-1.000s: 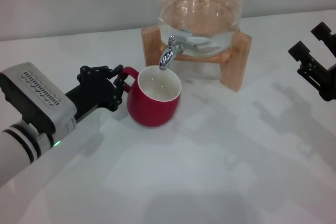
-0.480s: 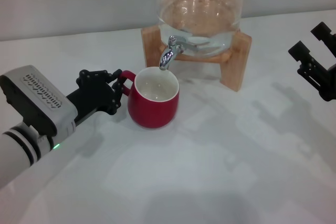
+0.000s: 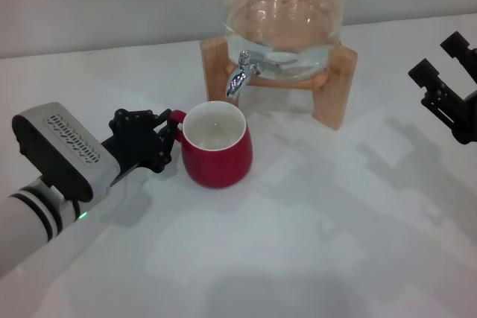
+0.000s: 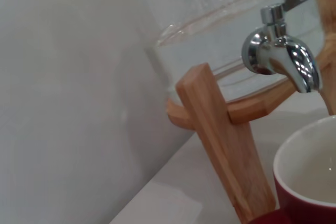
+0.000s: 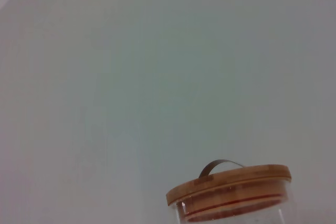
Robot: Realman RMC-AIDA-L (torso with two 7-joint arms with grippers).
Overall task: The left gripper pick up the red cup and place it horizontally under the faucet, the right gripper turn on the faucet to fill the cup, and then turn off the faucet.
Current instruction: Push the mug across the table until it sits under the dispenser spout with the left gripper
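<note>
While left gripper (image 3: pixel 165 138) holds on, red cup (image 3: pixel 216 145) has shifted nearer.

The red cup's (image 3: pixel 217 147) handle is mostly hidden by the left end effector (image 3: pixel 165 141); the dispenser's (image 3: pixel 283 16) top is cut off.

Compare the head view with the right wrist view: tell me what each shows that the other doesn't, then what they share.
Only the head view shows the left gripper at the handle of the red cup, the faucet just behind the cup's rim, the wooden stand, the white table, and the right gripper off at the right edge, away from the faucet. Only the right wrist view shows the dispenser's wooden lid with its metal handle. Both show the clear glass dispenser and the plain wall behind it.
</note>
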